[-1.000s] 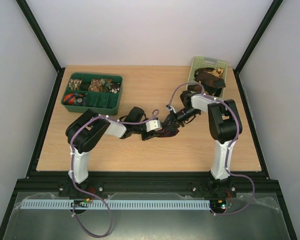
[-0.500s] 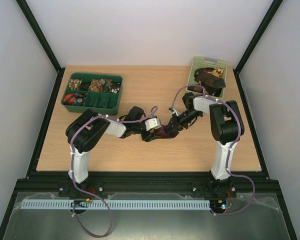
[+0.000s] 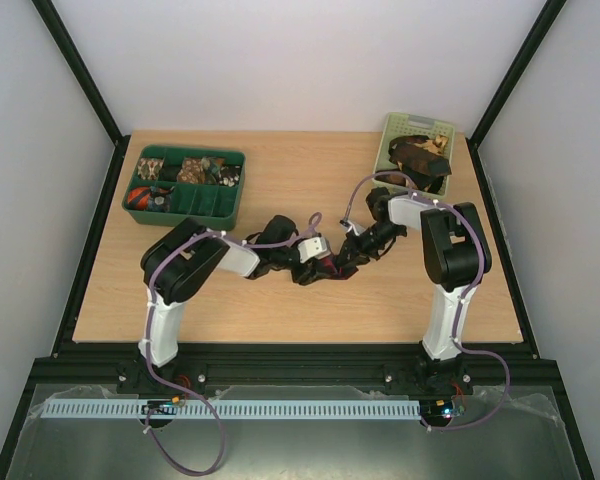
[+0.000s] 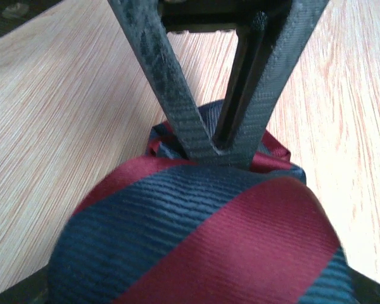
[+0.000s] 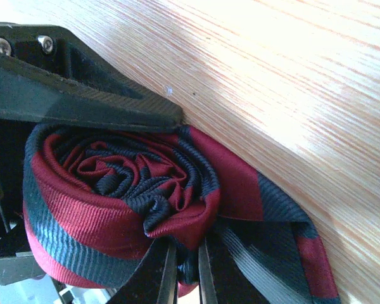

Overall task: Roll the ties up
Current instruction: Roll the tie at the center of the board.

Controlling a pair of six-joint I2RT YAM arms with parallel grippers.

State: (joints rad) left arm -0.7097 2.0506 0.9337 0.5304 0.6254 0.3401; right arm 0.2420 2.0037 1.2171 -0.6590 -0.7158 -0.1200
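A dark red tie with navy diagonal stripes (image 3: 327,268) lies mid-table, wound into a tight roll (image 5: 126,183). Its loose tail (image 5: 285,253) lies flat on the wood. My right gripper (image 5: 185,266) is shut on the fabric at the roll's lower edge, and its black fingers (image 4: 177,95) meet at the roll's far side in the left wrist view. My left gripper (image 3: 312,262) comes in from the left and stands open. The roll (image 4: 202,234) lies between its jaws and hides them. One left finger (image 5: 82,101) lies along the roll's top.
A dark green divided tray (image 3: 185,205) holding several rolled ties stands at the back left. A pale green basket (image 3: 416,124) with more ties (image 3: 420,158) is at the back right. Black frame posts border the wooden table (image 3: 280,180).
The left arm has shifted right, bringing its gripper closer around the roll. The right gripper has dropped slightly toward the near edge, still at the roll.
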